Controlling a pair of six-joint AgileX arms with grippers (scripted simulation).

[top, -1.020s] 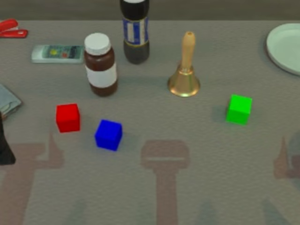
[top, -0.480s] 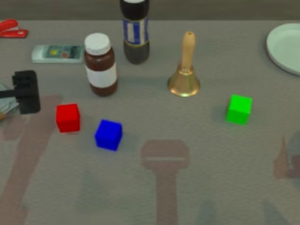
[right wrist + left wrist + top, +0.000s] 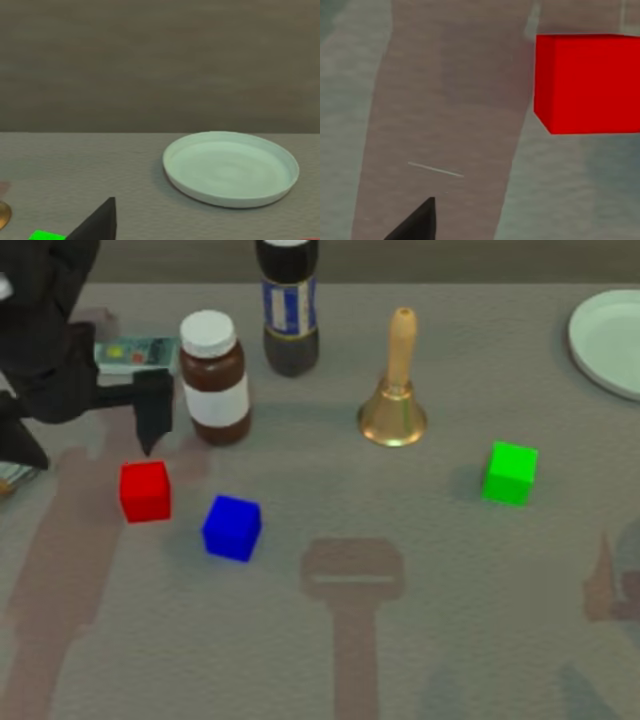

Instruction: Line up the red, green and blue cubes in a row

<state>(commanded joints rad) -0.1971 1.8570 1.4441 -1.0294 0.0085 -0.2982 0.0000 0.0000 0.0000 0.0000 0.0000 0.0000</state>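
Observation:
The red cube [image 3: 145,490] sits at the table's left, and the blue cube [image 3: 232,527] lies close to its right and slightly nearer the front. Far off on the right is the green cube [image 3: 510,472]. My left gripper [image 3: 150,428] hangs open just behind the red cube, apart from it and holding nothing. In the left wrist view the red cube [image 3: 587,82] fills the upper right, with one dark fingertip [image 3: 422,222] at the lower edge. My right arm stays parked beyond the top view's right edge. Its wrist view shows one fingertip [image 3: 102,222] beside a sliver of the green cube [image 3: 45,235].
A brown jar [image 3: 215,380] stands just right of my left gripper. At the back are a dark bottle [image 3: 288,305], a flat remote-like box [image 3: 135,353] and a brass bell [image 3: 395,390]. A white plate [image 3: 610,340] lies at the back right.
My left arm has swung in from the table's left edge and now hangs just behind the red cube. None of the cubes has moved.

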